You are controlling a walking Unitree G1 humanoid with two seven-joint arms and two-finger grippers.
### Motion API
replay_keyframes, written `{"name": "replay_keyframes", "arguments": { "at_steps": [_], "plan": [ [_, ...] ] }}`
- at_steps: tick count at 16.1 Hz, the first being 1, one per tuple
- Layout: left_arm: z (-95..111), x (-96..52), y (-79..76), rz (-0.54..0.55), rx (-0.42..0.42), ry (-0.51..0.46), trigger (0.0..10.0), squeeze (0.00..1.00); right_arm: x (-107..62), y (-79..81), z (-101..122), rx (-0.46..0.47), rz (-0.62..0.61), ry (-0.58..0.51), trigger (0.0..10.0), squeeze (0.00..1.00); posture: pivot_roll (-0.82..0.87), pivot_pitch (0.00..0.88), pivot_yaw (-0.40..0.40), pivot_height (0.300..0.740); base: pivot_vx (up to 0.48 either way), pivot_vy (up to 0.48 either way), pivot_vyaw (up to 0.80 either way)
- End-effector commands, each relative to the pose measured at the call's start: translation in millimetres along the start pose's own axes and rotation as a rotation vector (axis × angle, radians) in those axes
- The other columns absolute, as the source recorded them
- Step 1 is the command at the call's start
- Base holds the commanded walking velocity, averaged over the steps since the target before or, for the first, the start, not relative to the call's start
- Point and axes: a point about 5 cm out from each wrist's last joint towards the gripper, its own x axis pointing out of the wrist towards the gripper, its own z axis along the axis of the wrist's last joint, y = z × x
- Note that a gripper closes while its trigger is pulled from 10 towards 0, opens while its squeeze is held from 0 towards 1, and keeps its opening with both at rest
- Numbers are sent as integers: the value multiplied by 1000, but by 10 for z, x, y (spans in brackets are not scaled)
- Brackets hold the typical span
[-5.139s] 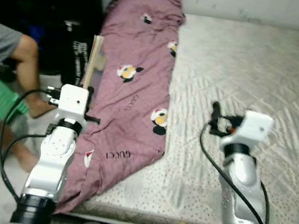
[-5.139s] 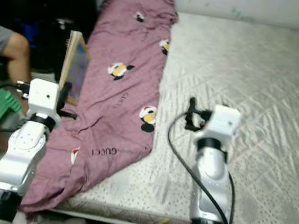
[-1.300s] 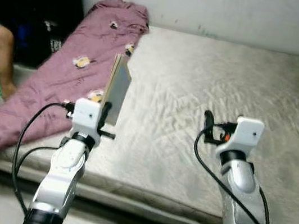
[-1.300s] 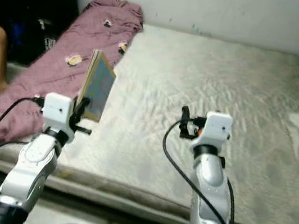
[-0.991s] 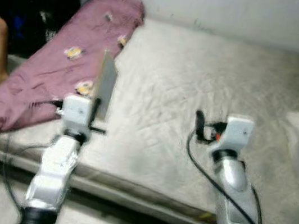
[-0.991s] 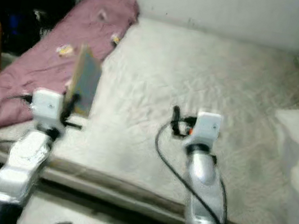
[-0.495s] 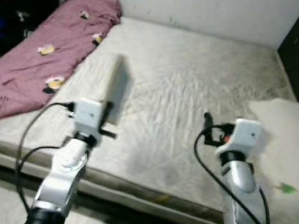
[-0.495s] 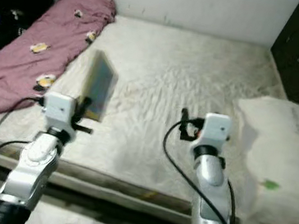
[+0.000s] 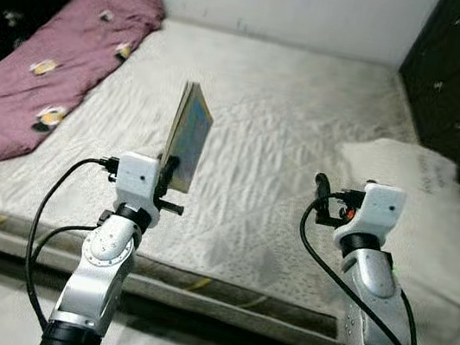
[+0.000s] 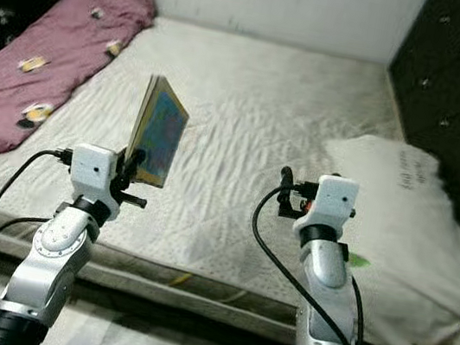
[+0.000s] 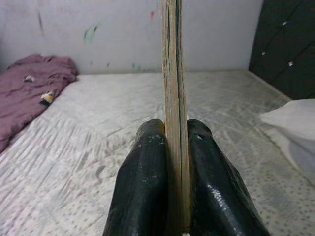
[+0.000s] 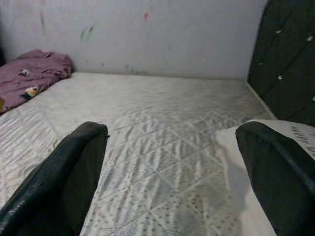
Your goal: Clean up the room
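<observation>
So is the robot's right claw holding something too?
No, the right claw is wide open with just the mattress showing between its fingers, while the left claw pinches a book.

The left gripper (image 11: 172,182) is pinching a thin book (image 9: 188,135) edge-on between its two black fingers (image 11: 142,187), holding it upright above the mattress (image 9: 306,132). The right gripper (image 12: 172,172) is hovering over the same mattress with its fingers spread wide, both silver arms raised forward.
</observation>
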Motion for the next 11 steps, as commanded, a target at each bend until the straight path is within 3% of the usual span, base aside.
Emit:
{"name": "replay_keyframes", "arguments": {
  "at_steps": [1,6,11],
  "plan": [
    [136,3,67,3,6,-72,10000,0,22,69,49,10,25,-15,10000,0,-114,0,9,740,0,0,0],
    [140,3,61,-8,-3,-78,10000,0,23,51,49,24,17,-11,10000,0,-116,0,8,740,341,0,0],
    [141,6,67,-12,-4,-79,10000,0,29,52,49,28,13,-11,10000,0,-116,0,10,740,376,0,-494]
  ]
}}
